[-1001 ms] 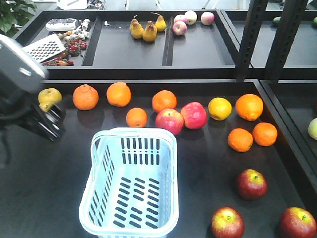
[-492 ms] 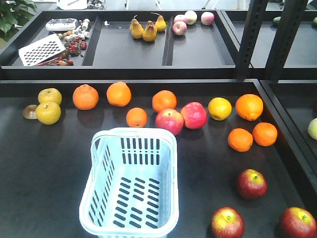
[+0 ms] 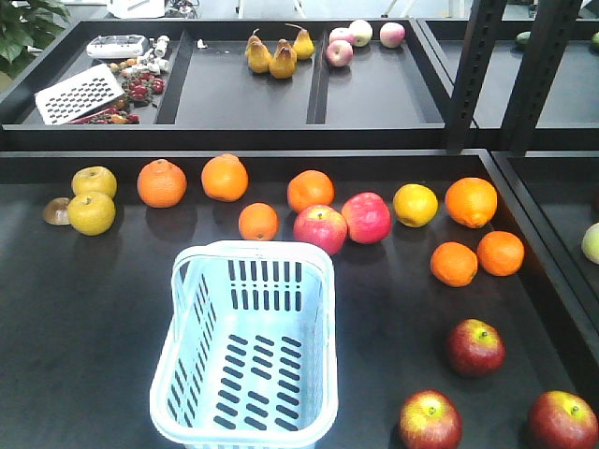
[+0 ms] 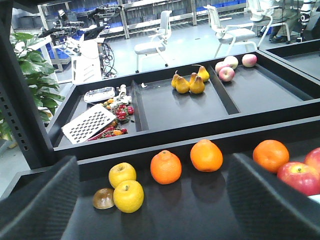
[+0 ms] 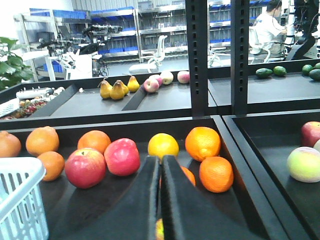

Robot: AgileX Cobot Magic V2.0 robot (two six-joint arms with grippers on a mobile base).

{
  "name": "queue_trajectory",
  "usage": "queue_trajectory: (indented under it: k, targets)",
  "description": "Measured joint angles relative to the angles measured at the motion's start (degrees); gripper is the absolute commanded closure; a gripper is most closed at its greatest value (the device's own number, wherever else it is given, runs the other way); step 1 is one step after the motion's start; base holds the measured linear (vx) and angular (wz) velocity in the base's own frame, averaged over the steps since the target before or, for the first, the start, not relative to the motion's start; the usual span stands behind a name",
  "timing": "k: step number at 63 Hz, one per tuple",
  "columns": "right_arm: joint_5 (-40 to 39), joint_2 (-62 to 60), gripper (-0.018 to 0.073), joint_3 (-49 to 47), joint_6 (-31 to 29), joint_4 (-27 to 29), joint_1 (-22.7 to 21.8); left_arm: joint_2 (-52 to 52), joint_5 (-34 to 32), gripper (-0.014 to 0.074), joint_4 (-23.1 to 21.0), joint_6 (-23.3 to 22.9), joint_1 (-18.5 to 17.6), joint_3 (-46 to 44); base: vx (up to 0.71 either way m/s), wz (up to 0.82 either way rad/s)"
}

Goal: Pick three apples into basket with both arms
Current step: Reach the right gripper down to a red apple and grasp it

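Only a sliver of apple (image 5: pixel 158 231) shows just below the clenched right gripper (image 5: pixel 160 160); the left gripper (image 4: pixel 152 167) gapes wide.

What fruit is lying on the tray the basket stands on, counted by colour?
Orange fruits: 7
Dark red apples: 3
Pink-red apples: 2
Yellow fruits: 3
Brown piece: 1
Total: 16
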Motion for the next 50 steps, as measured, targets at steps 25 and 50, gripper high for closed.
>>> queue_trajectory:
  k: [25,50]
  targets:
    - [17.18,7.10,0.0568,-15.07,0.00,6.85,0.00,0.00,0.06,0.0024,0.00,0.00,0.00,0.00,0.00,0.00]
    - [43.23,31.91,0.0567,-34.01,-0.21,3.03,0.00,0.00,0.06,0.0024,0.00,0.00,0.00,0.00,0.00,0.00]
